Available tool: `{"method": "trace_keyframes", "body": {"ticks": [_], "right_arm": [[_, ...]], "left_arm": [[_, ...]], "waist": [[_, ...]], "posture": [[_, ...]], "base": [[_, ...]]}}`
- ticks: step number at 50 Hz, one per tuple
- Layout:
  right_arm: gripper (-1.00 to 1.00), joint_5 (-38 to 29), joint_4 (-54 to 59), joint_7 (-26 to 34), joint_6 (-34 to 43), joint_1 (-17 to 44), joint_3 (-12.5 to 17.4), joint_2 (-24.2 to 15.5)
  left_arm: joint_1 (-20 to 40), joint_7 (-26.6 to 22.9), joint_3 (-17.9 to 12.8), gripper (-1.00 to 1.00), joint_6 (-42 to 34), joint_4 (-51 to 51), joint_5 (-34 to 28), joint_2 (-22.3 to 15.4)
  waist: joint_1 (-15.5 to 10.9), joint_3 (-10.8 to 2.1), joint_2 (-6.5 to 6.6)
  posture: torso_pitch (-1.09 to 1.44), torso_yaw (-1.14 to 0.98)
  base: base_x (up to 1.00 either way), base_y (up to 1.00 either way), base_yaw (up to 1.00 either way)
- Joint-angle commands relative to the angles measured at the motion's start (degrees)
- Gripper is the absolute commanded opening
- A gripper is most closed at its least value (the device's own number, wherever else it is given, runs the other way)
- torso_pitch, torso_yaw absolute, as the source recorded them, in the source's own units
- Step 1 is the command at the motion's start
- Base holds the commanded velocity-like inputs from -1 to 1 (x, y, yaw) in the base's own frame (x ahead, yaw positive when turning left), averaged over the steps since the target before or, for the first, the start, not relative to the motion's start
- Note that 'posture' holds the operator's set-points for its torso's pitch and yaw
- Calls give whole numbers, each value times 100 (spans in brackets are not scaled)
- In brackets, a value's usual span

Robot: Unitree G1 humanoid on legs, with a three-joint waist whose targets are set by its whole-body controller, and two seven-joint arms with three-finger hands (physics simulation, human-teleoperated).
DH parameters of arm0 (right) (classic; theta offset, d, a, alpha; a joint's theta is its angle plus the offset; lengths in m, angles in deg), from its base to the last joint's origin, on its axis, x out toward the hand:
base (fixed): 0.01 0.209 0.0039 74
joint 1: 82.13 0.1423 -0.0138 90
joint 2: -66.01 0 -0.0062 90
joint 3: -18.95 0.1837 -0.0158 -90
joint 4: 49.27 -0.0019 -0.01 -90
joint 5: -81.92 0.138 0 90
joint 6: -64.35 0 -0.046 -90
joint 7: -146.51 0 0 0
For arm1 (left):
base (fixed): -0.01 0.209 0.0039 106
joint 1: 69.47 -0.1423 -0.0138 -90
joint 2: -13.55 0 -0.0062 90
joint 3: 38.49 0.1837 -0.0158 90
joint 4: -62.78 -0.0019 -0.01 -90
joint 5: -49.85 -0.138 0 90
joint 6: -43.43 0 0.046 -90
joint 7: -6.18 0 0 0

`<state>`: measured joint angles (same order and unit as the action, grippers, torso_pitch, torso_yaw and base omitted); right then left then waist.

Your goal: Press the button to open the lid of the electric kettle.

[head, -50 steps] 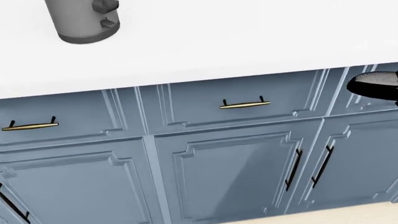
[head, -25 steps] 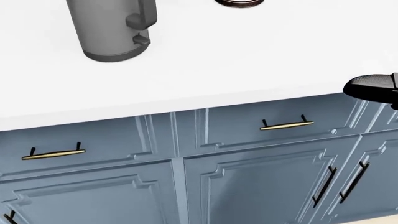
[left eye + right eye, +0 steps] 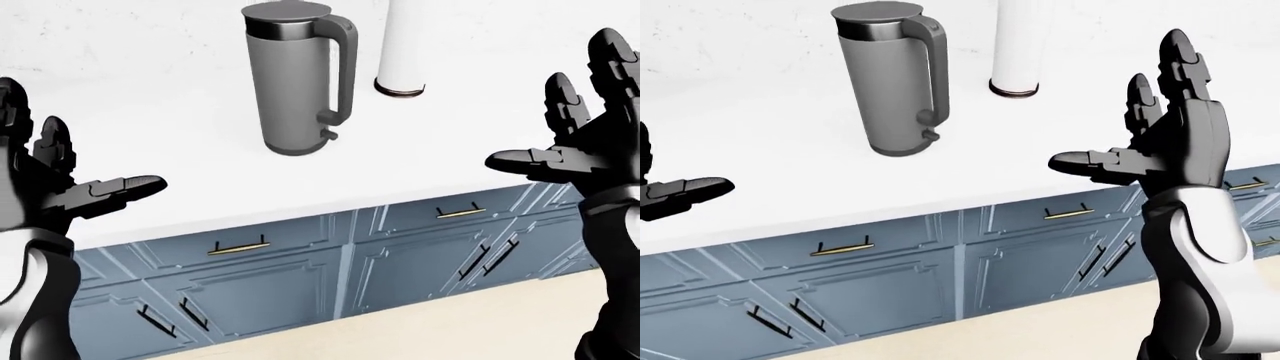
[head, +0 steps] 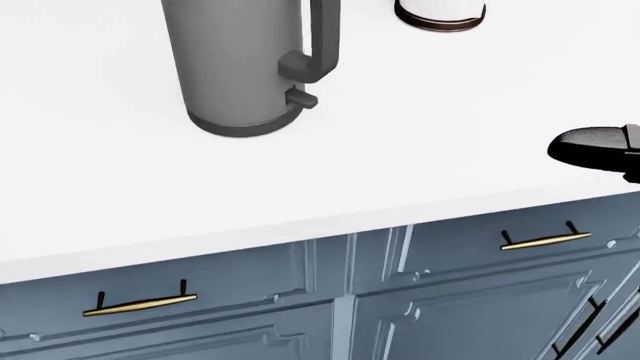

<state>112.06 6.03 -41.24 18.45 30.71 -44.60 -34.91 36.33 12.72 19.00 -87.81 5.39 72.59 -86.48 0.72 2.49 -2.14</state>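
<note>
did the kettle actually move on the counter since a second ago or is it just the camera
Just the camera. In the head view the kettle slid down and right, but the drawer handle shifted the same way, so the whole picture moved, not the kettle on the counter.

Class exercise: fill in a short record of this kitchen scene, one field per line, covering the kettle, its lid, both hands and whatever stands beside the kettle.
kettle: grey electric kettle upright on the white counter
lid: closed
left hand: open, apart from the kettle
right hand: open, raised, touching nothing
beside the kettle: white cylinder with a dark base, on its handle side
below: blue cabinets
</note>
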Motion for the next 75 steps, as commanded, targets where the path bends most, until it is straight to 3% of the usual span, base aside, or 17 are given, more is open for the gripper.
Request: {"method": "trace_keyframes", "body": {"ticks": [1, 5, 7, 8, 15, 21, 24, 25, 27, 34, 37, 46, 50, 51, 55, 61, 75], "right_arm": [[100, 11, -232, 43, -201, 185, 24, -80], [100, 13, -224, 43, -197, 199, 35, -82], [100, 9, -209, 44, -202, 204, 36, -81], [100, 7, -209, 43, -204, 206, 32, -82], [100, 2, -199, 38, -212, 219, 27, -76], [100, 36, -166, 6, -226, 228, 75, -98], [100, -1, -51, 26, -335, 202, 93, -119], [100, 0, 14, 47, -382, 180, 118, -116], [100, 7, 102, 58, -434, 163, 152, -137], [100, -52, 212, 104, -560, 100, 133, -131], [100, -58, 206, 105, -563, 92, 124, -124], [100, -63, 224, 105, -575, 96, 142, -138], [100, -135, 306, 142, -658, 78, 129, -138], [100, -156, 320, 150, -673, 77, 126, -136], [100, -169, 327, 148, -661, 107, 141, -156], [100, -153, 348, 112, -672, 112, 146, -140], [100, -522, 673, 50, -691, 151, 133, -162]], "left_arm": [[122, 21, -161, 100, 238, 182, -66, -135], [119, 13, -162, 100, 242, 191, -87, -136], [110, 1, -161, 100, 255, 184, -104, -133], [114, -1, -165, 100, 252, 184, -110, -138], [155, 5, -190, 100, 195, 213, -88, -160], [145, 4, -204, 100, 189, 221, -71, -173], [149, 9, -211, 100, 180, 234, -67, -184], [145, 5, -206, 100, 192, 229, -80, -186], [149, 6, -208, 100, 186, 238, -86, -191], [149, 1, -205, 100, 189, 242, -101, -184], [146, -1, -205, 100, 193, 245, -104, -181], [151, 10, -205, 100, 251, 232, -173, -195], [150, 20, -167, 100, 363, 221, -344, -200], [154, 13, -162, 100, 373, 225, -379, -201], [197, 40, -205, 100, 329, 223, -303, -184], [125, -43, -221, 100, 453, 252, -86, -118], [1, -283, -304, 100, 610, 508, 225, 8]], "waist": [[-44, -121, 12], [15, -20, 369], [-10, -159, 838], [-42, -89, 564], [-108, -95, 498], [-157, -86, 163], [-181, -183, -196], [-143, -114, 31], [-113, -69, -61], [-35, -26, 319], [19, -199, 655], [-112, -61, 270], [-112, -192, -302], [-66, -117, 2], [-75, -146, -7], [54, -32, 444], [-83, -119, 179]], "posture": [[0, 0], [0, 0], [0, 0], [0, 0], [0, 0], [0, 0], [0, 0], [0, 0], [0, 0], [0, 0], [0, 0], [0, 0], [0, 0], [0, 0], [0, 0], [0, 0], [-1, 0]], "base": [[17, 16, 0], [17, 16, 0], [17, 16, 0], [17, 16, 0], [18, 3, 0], [17, 0, 0], [14, 0, 0], [13, 0, 0], [12, 0, 0], [10, 0, 0], [9, 0, 0], [9, 0, 0], [9, 0, 0], [9, 0, 0], [9, 0, 0], [2, 0, 0], [0, 0, 0]]}}
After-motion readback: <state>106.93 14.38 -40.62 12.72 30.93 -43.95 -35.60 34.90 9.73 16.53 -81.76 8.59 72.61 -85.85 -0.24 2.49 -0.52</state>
